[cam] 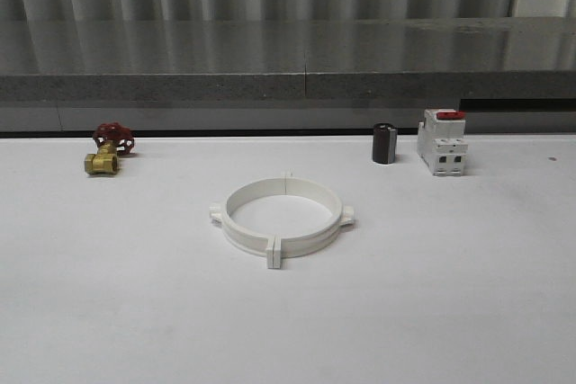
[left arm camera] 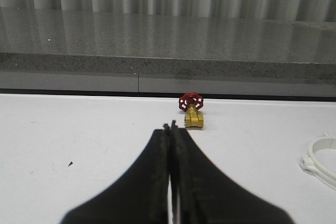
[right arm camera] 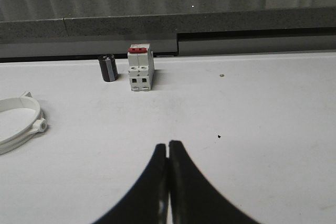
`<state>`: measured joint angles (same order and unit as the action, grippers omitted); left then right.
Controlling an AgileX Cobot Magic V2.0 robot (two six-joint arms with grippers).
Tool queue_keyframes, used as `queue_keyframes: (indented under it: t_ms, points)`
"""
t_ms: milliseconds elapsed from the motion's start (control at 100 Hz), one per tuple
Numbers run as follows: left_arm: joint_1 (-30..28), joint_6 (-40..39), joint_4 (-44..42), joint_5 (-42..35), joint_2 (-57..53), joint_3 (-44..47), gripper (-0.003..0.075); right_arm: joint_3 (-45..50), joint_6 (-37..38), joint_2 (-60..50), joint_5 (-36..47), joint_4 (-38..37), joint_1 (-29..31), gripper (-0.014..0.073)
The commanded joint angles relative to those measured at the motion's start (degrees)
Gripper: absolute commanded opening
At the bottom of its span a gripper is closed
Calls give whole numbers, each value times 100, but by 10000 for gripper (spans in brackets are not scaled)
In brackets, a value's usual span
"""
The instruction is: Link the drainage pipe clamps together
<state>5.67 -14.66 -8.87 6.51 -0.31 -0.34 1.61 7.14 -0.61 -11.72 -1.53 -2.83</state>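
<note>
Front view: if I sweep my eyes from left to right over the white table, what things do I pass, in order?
Brass valve with a red handle → white plastic ring made of two clamp halves → small dark cylinder → white boxy switch with a red top.

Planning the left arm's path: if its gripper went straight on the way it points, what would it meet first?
Probably the brass valve, nearly dead ahead of the shut left gripper; bare table lies between.
</note>
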Motion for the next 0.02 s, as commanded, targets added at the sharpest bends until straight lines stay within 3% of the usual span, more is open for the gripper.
queue_keyframes:
  t_ms: [0,10]
  points:
    - [-10,-61,12,-491,-161,211,-20,-90,-54,-116,476,-30,20,-118]
    - [-10,-61,12,-491,-161,211,-20,-90,-54,-116,476,-30,20,-118]
